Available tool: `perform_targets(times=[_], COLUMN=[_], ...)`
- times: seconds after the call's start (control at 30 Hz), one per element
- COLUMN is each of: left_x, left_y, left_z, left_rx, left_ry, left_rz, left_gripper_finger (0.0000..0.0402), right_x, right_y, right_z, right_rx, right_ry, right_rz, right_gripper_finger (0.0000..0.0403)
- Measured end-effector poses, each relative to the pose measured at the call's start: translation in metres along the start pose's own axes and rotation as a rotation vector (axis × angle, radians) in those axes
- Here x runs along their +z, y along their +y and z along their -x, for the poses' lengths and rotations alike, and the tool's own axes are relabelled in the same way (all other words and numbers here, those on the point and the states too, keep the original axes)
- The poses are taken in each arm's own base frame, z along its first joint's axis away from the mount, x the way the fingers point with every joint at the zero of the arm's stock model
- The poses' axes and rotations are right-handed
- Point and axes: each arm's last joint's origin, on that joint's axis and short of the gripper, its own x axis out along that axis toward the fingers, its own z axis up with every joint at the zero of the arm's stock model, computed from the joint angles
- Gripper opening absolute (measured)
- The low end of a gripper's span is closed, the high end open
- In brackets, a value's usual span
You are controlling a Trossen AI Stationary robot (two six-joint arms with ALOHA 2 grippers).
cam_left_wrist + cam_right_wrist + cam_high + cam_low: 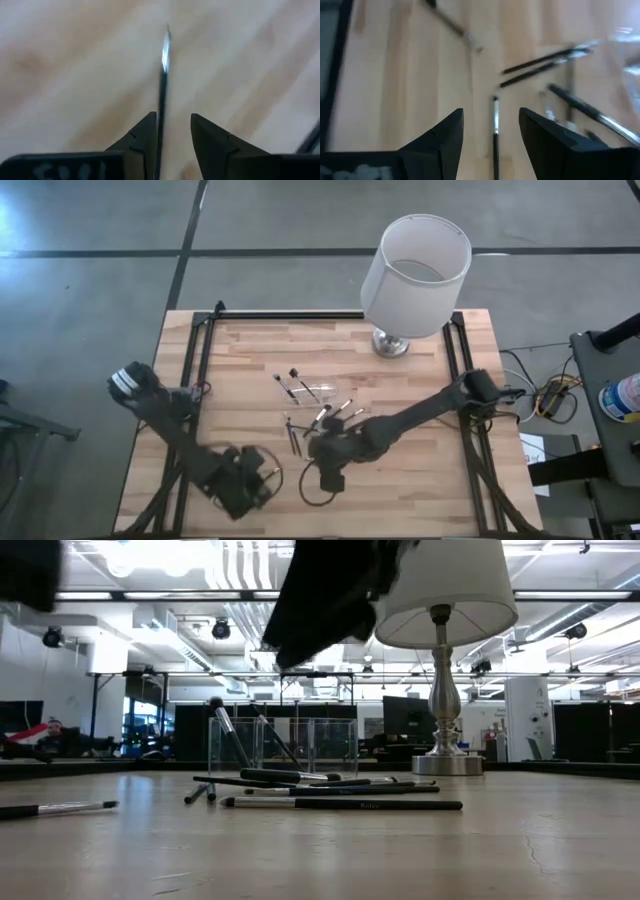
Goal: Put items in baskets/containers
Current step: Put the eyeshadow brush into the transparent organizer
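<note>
The items are thin brush-like sticks with dark handles and silvery ferrules [322,416], scattered at the table's middle. Two stand leaning in the clear tray [285,745], which also shows in the high view [312,390]. My left gripper [172,116] is open low over the near-left part of the table [255,480], with one stick [162,95] lying between its fingers. My right gripper [490,111] is open near the table's middle [322,465], pointing toward the left edge. Another stick [495,125] lies lengthwise between its fingers, apart from both. My left gripper straddles a stick that lies flat on the table, running along the fingers. Its dark shaft [161,135] passes right by the inner side of one finger [145,137]; I cannot tell whether they touch.
A lamp with a white drum shade [415,275] stands on a silvery base [390,343] at the far edge, right of the tray. A black cable loop [318,490] lies near the right gripper. One stick [55,808] lies alone to the left. Black rails [195,360] run along the table's sides.
</note>
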Motion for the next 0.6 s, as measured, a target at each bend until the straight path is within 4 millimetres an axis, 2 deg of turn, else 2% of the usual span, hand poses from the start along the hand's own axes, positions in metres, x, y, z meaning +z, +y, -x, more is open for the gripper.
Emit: perform_targets(times=[0.1,0.23,0.4,0.6], left_x=[-0.019,-0.033,-0.034,-0.032], left_y=[-0.002,-0.005,-0.008,-0.002], left_z=[-0.016,-0.024,-0.023,-0.029], left_rx=[0.021,0.096,0.128,0.138], left_ry=[0.091,0.070,0.001,-0.053], left_rz=[0.001,0.023,0.026,0.022], left_gripper_finger=[0.0112,0.0112,0.0112,0.0109], right_x=[0.004,0.013,0.032,0.049], right_y=[0.002,0.003,0.007,0.001], right_z=[-0.016,-0.031,-0.043,-0.061], right_rx=[0.061,0.090,0.093,0.068], right_ry=[-0.011,-0.010,-0.058,-0.030], right_rz=[0.081,0.112,0.211,0.167], right_gripper_finger=[0.0187,0.0187,0.0187,0.0187])
